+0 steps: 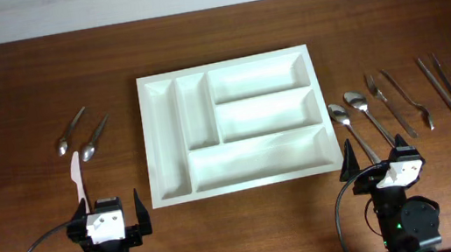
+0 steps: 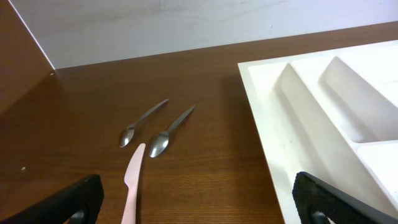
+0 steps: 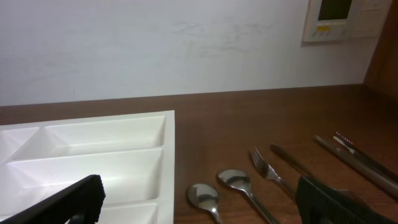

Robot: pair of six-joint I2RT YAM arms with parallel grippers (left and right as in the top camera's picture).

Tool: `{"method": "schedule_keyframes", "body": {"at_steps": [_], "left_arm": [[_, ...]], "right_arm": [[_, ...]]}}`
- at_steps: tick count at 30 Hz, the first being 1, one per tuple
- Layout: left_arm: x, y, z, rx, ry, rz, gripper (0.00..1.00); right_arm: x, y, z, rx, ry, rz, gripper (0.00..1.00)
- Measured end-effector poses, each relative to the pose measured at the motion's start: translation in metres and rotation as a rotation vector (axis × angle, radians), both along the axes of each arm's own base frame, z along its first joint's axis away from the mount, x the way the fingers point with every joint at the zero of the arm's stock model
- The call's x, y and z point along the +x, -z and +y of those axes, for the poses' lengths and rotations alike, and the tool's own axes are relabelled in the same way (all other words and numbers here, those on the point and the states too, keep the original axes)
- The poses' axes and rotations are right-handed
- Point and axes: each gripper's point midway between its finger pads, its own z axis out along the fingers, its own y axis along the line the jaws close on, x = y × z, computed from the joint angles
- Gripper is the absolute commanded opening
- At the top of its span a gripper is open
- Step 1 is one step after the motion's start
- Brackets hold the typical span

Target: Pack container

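Note:
The white five-compartment container (image 1: 158,87) lies in the middle of the table with nothing in it. It also shows in the left wrist view (image 2: 273,124) and the right wrist view (image 3: 168,134). Two small spoons (image 1: 86,137) and a white plastic knife (image 1: 79,177) lie to its left. Two large spoons (image 1: 357,116), two forks (image 1: 399,102) and two long utensils (image 1: 446,90) lie to its right. My left gripper (image 1: 104,215) is open and empty at the front left. My right gripper (image 1: 381,164) is open and empty at the front right.
The small spoons (image 2: 149,127) and the plastic knife (image 2: 132,180) lie just ahead of the left gripper (image 2: 199,205). The large spoons (image 3: 224,186) and a fork (image 3: 270,171) lie ahead of the right gripper (image 3: 199,205). A wall stands behind the table.

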Motion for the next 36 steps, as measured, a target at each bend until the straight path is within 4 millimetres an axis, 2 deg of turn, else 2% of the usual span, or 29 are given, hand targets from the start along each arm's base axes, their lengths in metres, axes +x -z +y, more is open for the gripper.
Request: {"method": "schedule_keyframes", "body": {"at_steps": [5, 36], "left_arm": [[-0.0012, 0.0053, -0.0001, -0.001, 0.0, 0.021, 0.99], [-0.0012, 0.0053, -0.0001, -0.001, 0.0, 0.021, 0.99]], "right_arm": [[0.0, 0.0, 0.0, 0.0, 0.0, 0.0, 0.98], [0.0, 0.0, 0.0, 0.0, 0.0, 0.0, 0.99]]}}
